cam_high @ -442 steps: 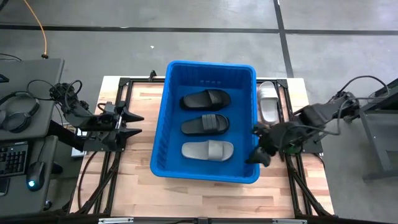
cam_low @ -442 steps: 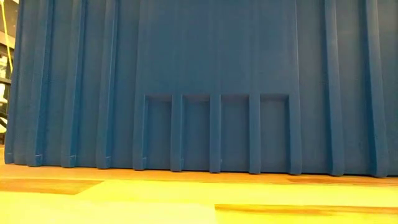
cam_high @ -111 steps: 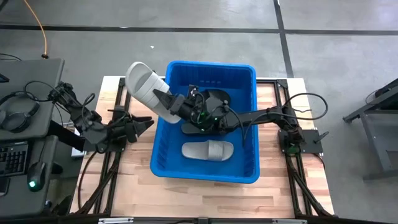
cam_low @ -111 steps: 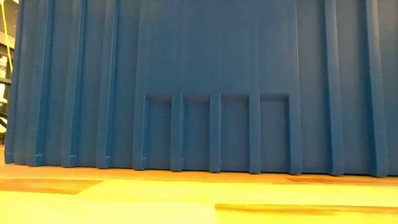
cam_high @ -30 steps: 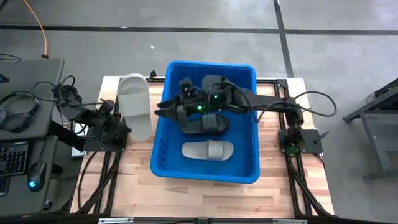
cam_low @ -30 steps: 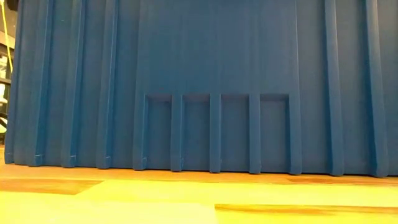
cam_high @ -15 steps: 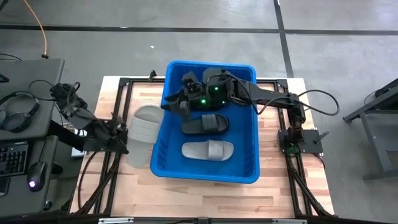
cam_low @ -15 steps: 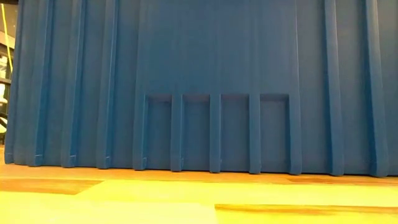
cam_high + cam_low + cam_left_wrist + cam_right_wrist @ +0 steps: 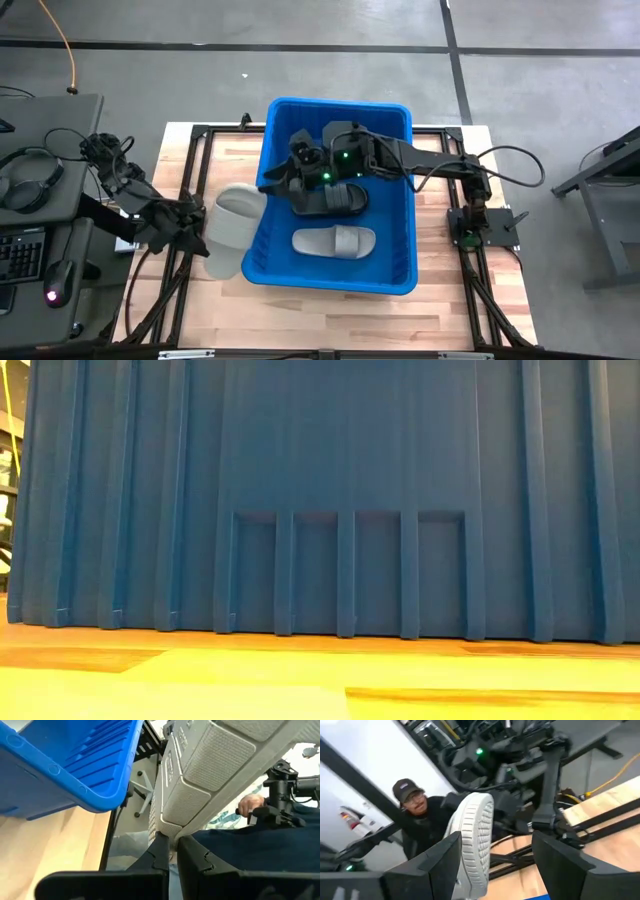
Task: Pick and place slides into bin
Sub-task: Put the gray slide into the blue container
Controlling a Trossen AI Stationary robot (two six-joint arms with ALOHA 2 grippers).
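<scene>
The blue bin (image 9: 340,103) stands mid-table and fills the low view (image 9: 340,460). On its floor lie a black slide (image 9: 330,198) and a grey slide (image 9: 335,242); a second black slide (image 9: 352,148) shows partly under my right arm. My left gripper (image 9: 200,232) is shut on a light grey slide (image 9: 232,228) at the bin's left rim. My right gripper (image 9: 268,180) hangs open over the bin's far left part, with nothing between its fingers. The right wrist view shows the light slide (image 9: 472,835) farther off, edge-on. My left gripper pinches a thin edge of the light slide (image 9: 169,829) between its two shut fingers (image 9: 162,851). It comes level from the table's left. The slide is lifted clear and tilted, its ribbed sole (image 9: 215,765) showing in the left wrist view, and it partly overhangs the bin's left rim (image 9: 250,235).
A desk with headphones (image 9: 25,180) and a keyboard stands left of the table. Black frame rails (image 9: 185,170) run along both table sides. A person (image 9: 415,802) sits at the table's near side. Bare wood (image 9: 330,320) lies between the bin and the near edge.
My left gripper has carried the light slide toward the table's near edge and toward the bin; the slide now overlaps the bin's left rim. My right gripper has moved and is now open over the bin's far left part.
</scene>
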